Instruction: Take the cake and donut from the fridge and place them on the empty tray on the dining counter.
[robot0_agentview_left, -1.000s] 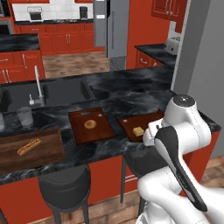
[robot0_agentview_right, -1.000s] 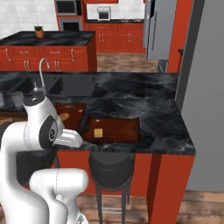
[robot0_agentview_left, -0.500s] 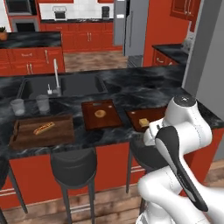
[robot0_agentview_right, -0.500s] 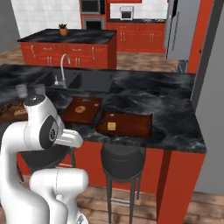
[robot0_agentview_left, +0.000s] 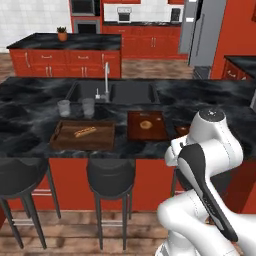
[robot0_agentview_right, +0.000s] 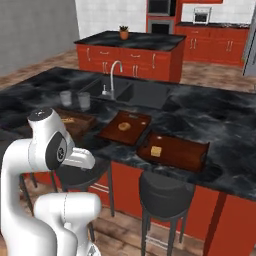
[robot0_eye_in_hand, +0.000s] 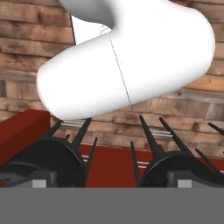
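We see the dining bench (robot0_agentview_right: 220, 112), its glossy black marble top veined in white over a red base, running across the kitchen with a sink (robot0_agentview_left: 131, 92) and a curved tap (robot0_agentview_left: 106, 80) set in its far side. The grey fridge (robot0_agentview_left: 199, 31) stands well behind it, at the back of the room. The white arm (robot0_agentview_left: 207, 150) is folded low on our side of the bench, above two black stools (robot0_agentview_left: 111, 175) standing on the wood floor (robot0_agentview_left: 75, 232).

Three trays lie along the bench's near edge. On the left, a brown wooden tray (robot0_agentview_left: 60, 142) carries a long bread roll (robot0_agentview_left: 85, 131); the middle red-brown tray (robot0_agentview_right: 107, 132) holds a plain tan ring pastry (robot0_agentview_right: 123, 126). Just beside that on the right is the task's tray (robot0_agentview_right: 187, 155), and the small yellow-tan cake (robot0_agentview_right: 156, 151) sits on its left part. Two clear glasses (robot0_agentview_left: 64, 107) stand near the sink.

In the hand view the gripper (robot0_eye_in_hand: 111, 181) points down toward the stools, its jaws spread wide apart with nothing between them.
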